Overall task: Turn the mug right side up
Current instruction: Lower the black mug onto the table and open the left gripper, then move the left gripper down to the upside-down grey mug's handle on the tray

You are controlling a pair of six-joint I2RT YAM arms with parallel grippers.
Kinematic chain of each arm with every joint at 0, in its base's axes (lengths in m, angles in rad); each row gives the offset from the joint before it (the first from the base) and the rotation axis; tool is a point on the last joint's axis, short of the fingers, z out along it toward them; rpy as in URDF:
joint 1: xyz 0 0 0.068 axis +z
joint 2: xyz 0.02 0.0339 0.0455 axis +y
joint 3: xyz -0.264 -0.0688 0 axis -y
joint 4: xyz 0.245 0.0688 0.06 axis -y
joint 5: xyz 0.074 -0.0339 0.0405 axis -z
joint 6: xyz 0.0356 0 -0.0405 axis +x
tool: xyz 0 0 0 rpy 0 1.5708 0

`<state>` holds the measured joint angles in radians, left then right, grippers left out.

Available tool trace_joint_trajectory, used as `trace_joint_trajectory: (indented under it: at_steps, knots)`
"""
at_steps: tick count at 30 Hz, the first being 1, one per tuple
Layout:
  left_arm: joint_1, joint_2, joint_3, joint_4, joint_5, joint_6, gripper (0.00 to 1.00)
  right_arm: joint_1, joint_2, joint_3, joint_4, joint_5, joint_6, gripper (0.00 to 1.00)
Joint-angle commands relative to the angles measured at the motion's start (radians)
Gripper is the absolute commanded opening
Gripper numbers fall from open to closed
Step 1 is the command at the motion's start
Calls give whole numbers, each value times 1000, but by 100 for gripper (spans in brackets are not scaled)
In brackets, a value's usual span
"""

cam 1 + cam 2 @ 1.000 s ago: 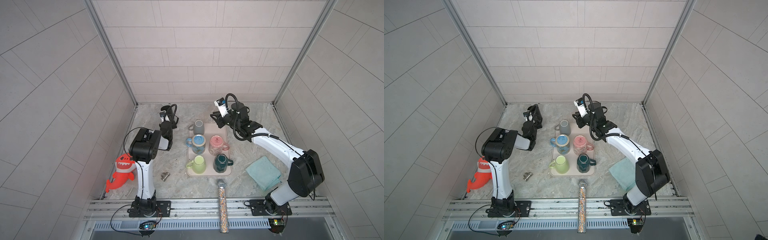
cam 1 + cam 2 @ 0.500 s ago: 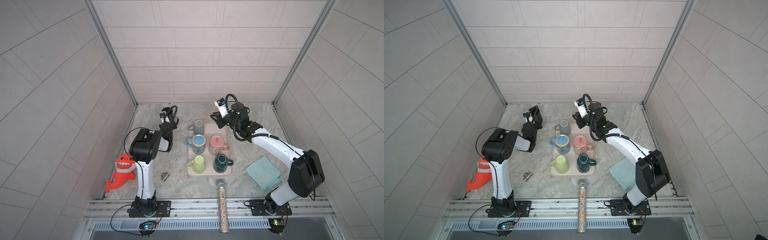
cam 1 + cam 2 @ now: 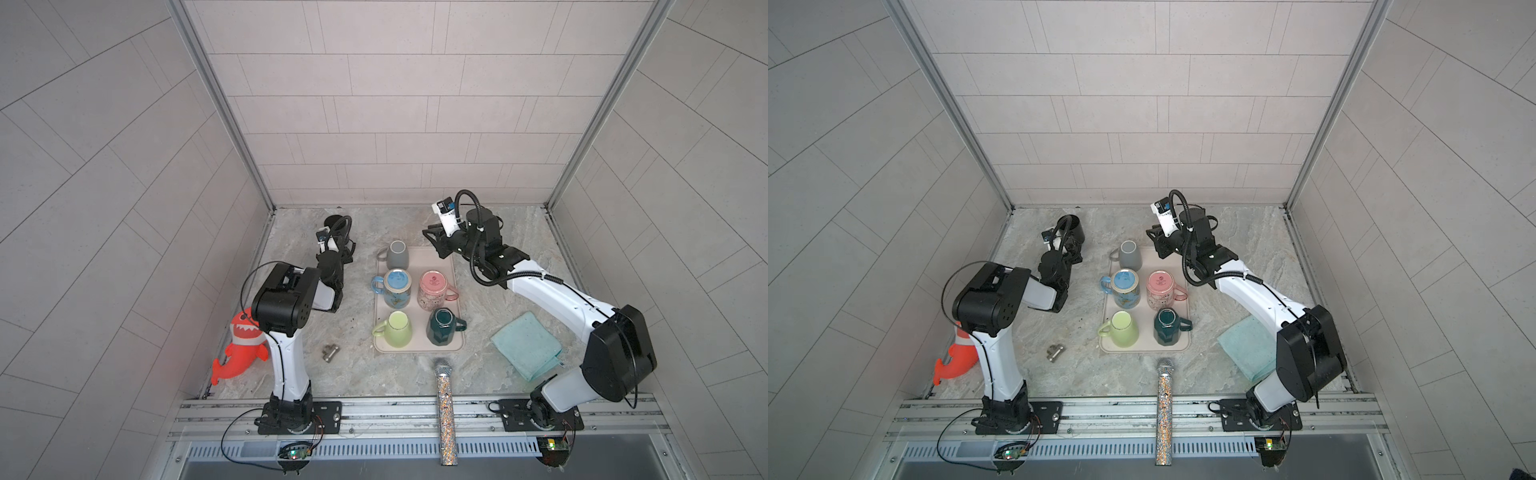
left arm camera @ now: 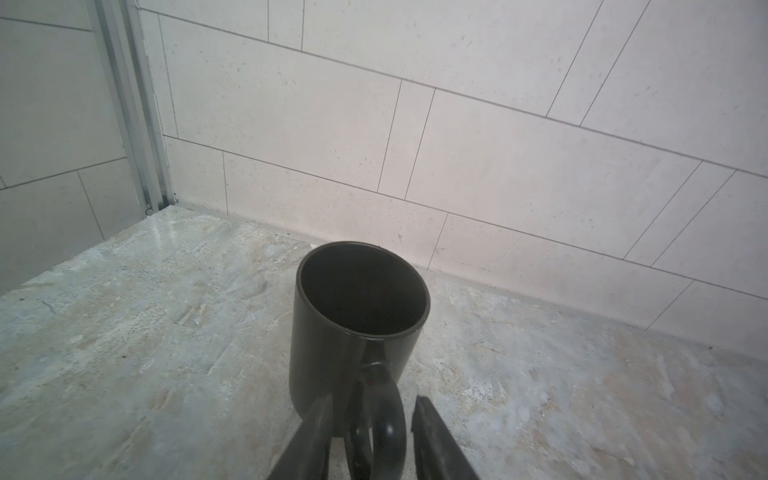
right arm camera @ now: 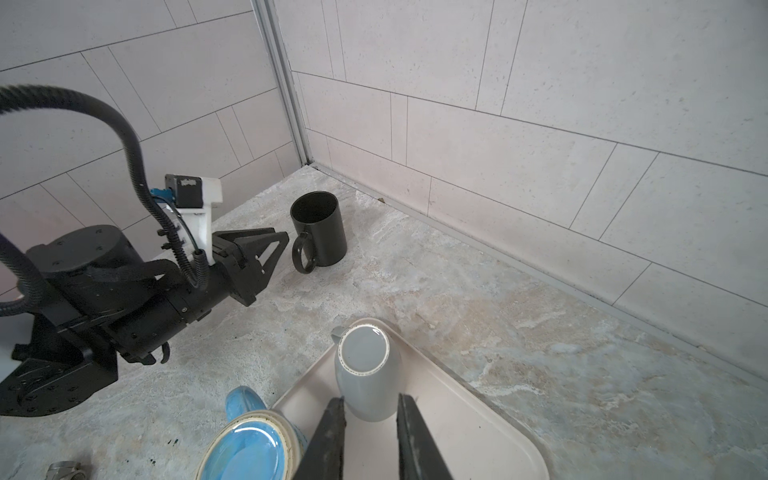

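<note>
left wrist view: black mug (image 4: pixel 353 332) upright on counter (image 4: pixel 124 353), handle between parted jaws of left end effector (image 4: pixel 370 401); right end effector (image 5: pixel 370 399) likewise parted.

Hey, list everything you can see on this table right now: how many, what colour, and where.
black mug: one, black, upright near the back left corner
tray: one, beige, mid-table
grey mug: one, grey, tray's back
blue mug, pink mug: two, tray's middle
green mug, teal mug: two, tray's front
shark toy: one, red-orange, left edge
metal fitting: one, silver, left of the tray
microphone: one, glittery, front edge
cloth: one, pale teal, right side
left gripper: black, open astride the black mug's handle
right gripper: black, open, by the grey mug
</note>
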<state>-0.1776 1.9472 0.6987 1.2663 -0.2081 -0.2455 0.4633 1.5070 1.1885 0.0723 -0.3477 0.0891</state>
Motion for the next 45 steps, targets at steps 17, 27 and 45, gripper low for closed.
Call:
trace_joint_trajectory:
  at_steps: [17,27,45]
  knots:
    - [-2,-397,786,-1918,524,-278,44,-30,-115,52,-207,-143,163,29]
    - [-2,-74,1001,-2160,764,-502,45,-46,-135,53,-248,-172,187,31]
    - [-6,146,1137,-2098,852,-754,65,-87,-119,34,-254,-200,206,33]
